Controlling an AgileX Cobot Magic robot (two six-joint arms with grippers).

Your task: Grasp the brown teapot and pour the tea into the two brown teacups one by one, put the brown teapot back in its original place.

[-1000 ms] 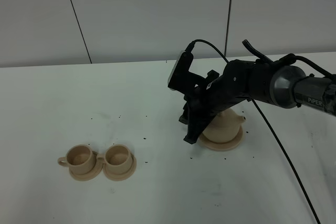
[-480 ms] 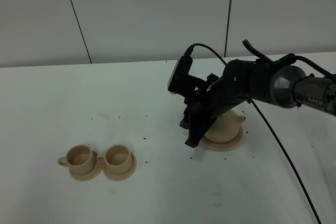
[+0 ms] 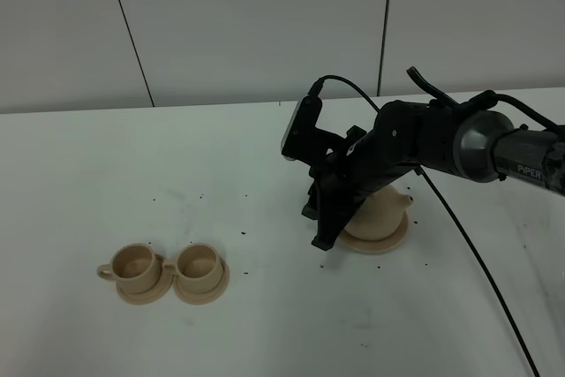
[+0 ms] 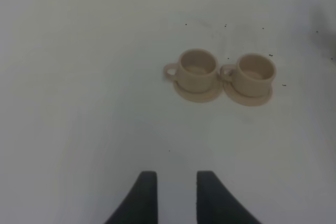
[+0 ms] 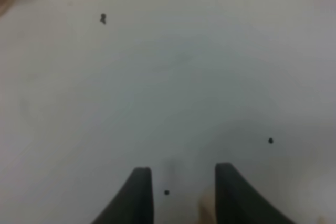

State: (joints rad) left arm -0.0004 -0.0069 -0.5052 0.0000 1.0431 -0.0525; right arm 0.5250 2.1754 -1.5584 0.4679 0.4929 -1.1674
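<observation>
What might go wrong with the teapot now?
1. The right gripper is open, holding nothing, close beside the brown teapot; a sideways swing might knock it off its saucer.
2. One teacup sits right beside the other teacup, so tea poured into one might splash the other.

Table [image 3: 106, 165], three saucers [image 3: 141, 296], perhaps crumbs [image 3: 244, 233]

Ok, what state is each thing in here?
Round squat matte tan teapot: upright on its wide tan saucer.
Two small tan handled teacups: upright on small saucers, no tea visible.
Right gripper: jaws apart, low beside the teapot.
Left gripper: jaws apart, empty.
</observation>
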